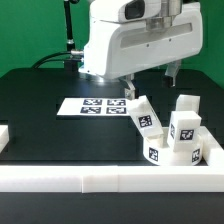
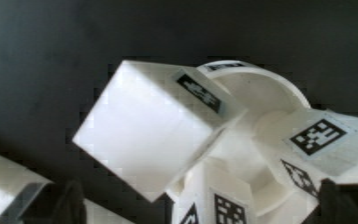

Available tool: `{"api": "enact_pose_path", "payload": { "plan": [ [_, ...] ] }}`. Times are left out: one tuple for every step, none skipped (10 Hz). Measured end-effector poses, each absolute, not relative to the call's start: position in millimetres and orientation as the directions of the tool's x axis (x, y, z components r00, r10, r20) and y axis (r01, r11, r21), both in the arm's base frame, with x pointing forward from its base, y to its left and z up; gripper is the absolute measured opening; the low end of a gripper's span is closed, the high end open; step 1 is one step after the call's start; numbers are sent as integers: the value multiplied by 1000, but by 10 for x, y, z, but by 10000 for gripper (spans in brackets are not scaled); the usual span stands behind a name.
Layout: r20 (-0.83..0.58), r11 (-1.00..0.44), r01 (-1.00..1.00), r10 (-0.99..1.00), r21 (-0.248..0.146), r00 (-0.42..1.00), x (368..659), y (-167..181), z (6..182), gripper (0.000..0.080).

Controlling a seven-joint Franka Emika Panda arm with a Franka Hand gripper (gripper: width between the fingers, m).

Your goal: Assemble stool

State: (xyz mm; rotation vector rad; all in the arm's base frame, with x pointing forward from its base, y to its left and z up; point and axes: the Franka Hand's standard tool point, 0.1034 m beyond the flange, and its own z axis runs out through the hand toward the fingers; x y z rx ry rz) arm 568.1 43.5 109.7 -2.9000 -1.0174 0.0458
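Below our gripper (image 2: 51, 205) sits the stool (image 1: 168, 135), a cluster of white plastic parts on the black table (image 1: 40, 110). From the wrist we look down on the round seat disc (image 2: 265, 120), with a blocky leg (image 2: 149, 125) tilted against it and covering part of its rim. Square black-and-white tags (image 2: 313, 136) show on several faces. More tagged legs lie just under the disc in that view, though we cannot tell how they join.

From the exterior view the cluster lies toward that view's right, close against the white border rail (image 1: 110, 178). One leg (image 1: 143, 115) leans at a slant and two others (image 1: 185, 125) stand more upright beside it.

Beyond the parts, near the arm's base, the marker board (image 1: 95, 104) lies flat on the table.

Our arm (image 1: 130, 40) hangs above the table, close over the parts. Only dark finger tips (image 2: 19, 200) and the white border rail show at the edge of the wrist view, apart from the stool. The jaws are apart.
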Motion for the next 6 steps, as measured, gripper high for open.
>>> {"api": "enact_pose_path", "payload": {
  "plan": [
    [-5, -715, 696, 698, -68, 716, 5680, 410, 1096, 649],
    [-7, -641, 765, 767, -62, 642, 5680, 384, 1094, 649],
    [-9, -549, 834, 836, -56, 549, 5682, 355, 1094, 649],
    [2, -435, 899, 900, -44, 436, 5704, 346, 1093, 649],
    [-8, -343, 938, 939, -47, 343, 5703, 342, 1069, 649],
    [-24, -200, 979, 980, -46, 199, 5711, 317, 1033, 649]
  ]
}}
